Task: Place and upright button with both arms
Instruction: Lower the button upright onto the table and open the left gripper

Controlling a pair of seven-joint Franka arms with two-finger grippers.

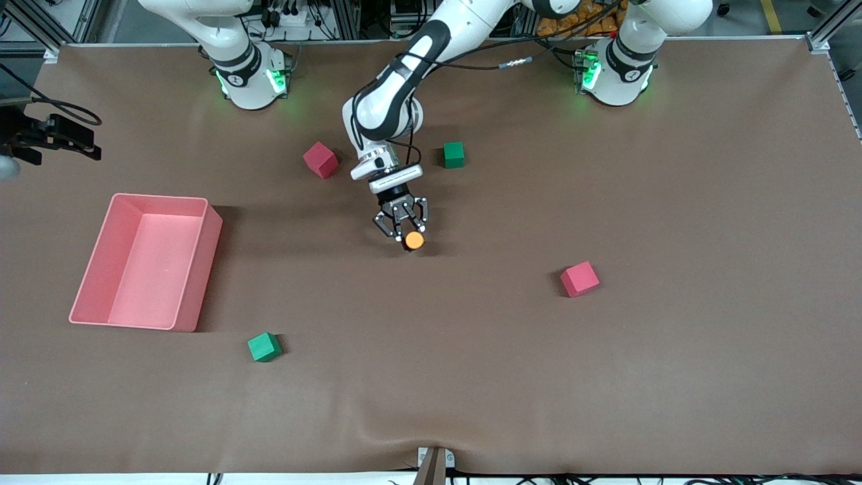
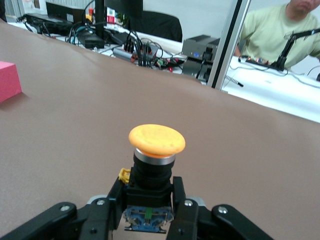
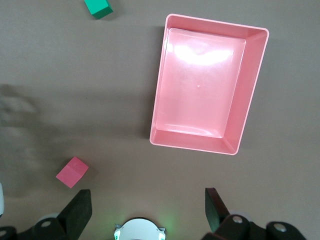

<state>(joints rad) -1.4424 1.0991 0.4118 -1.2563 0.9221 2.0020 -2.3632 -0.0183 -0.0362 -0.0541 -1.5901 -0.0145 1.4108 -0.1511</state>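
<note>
front view | button (image 1: 414,240) clamped in left pincer (image 1: 403,225) | cap up

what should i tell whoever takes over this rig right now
Left gripper: shut on the button, low over mid-table; in the left wrist view the orange cap points away from the fingers.
Right gripper: open, empty, up high over the pink bin at the right arm's end; that arm waits.
Done: button picked up.
Left: place it on the table and upright it, likely with the right arm helping. Whether it touches the table now, I cannot tell.
</note>
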